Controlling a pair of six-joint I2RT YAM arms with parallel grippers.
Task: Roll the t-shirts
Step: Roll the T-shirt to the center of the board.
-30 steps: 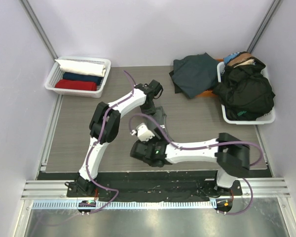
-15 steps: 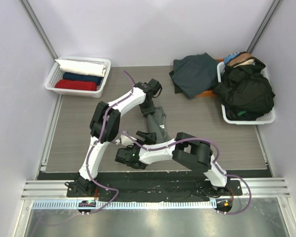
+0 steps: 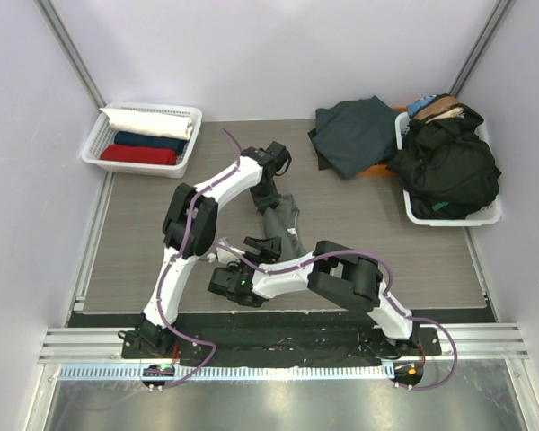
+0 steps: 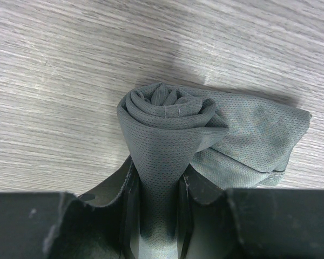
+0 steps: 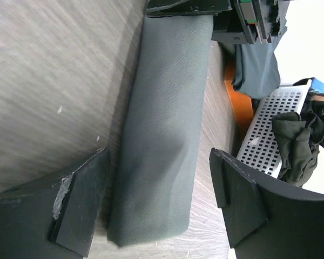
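The grey wood-grain counter [image 3: 144,224] carries a rolled grey-green t-shirt [image 3: 283,220] at frame centre. A white left basket [image 3: 93,146] sits at upper left and a white right basket [image 3: 454,219] at upper right. A loose dark teal t-shirt [image 3: 355,135] lies just left of the right basket.

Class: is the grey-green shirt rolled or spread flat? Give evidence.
Rolled. In the left wrist view the shirt ends in a spiral of layers; the right wrist view shows a long tube.

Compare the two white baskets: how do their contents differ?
Left basket holds three rolled shirts, white, navy and red, in a neat row. Right basket holds a loose dark heap mounded above its rim. Both are white lattice plastic.
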